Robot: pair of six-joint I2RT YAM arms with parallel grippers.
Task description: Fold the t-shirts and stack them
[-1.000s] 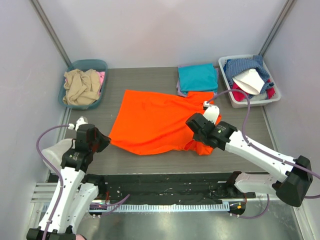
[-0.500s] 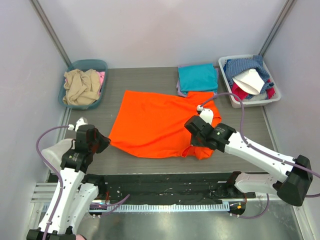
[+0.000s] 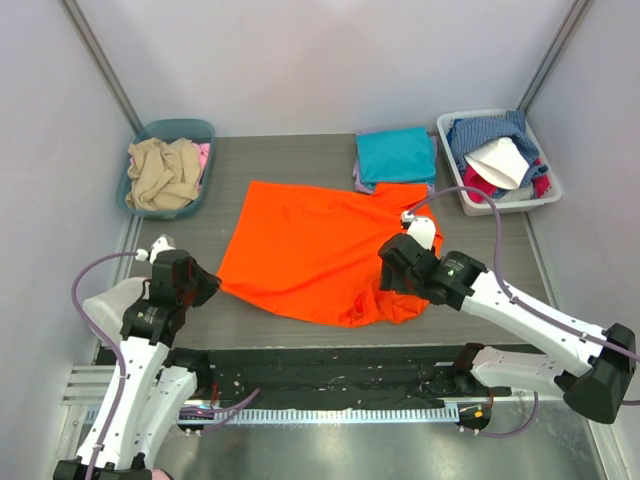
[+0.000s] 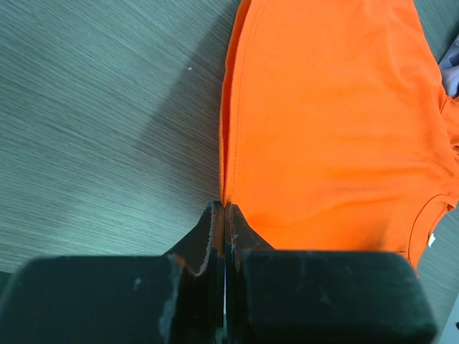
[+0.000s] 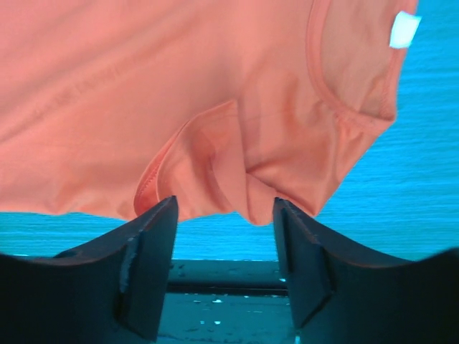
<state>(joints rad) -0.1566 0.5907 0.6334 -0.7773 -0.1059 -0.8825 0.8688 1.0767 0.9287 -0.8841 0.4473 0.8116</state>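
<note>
Between right gripper [image 5: 224,209] fingers [image 5: 147,265] — nothing; orange t-shirt [image 5: 179,93] bunched below

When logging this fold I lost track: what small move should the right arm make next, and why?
Probably lower the right gripper to the orange t-shirt: its jaws stand open and empty above a bunched fold, while the left gripper is shut on the opposite hem.

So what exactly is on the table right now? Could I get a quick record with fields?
Orange t-shirt: spread mid-table, its near right part bunched up
Left fingers: shut on the shirt's edge
Right fingers: open and empty, above a bunched fold of the shirt
Folded pile: teal t-shirt on a lavender one, far side
Bins: teal bin with beige cloth on the left; white bin with mixed clothes on the right
</note>
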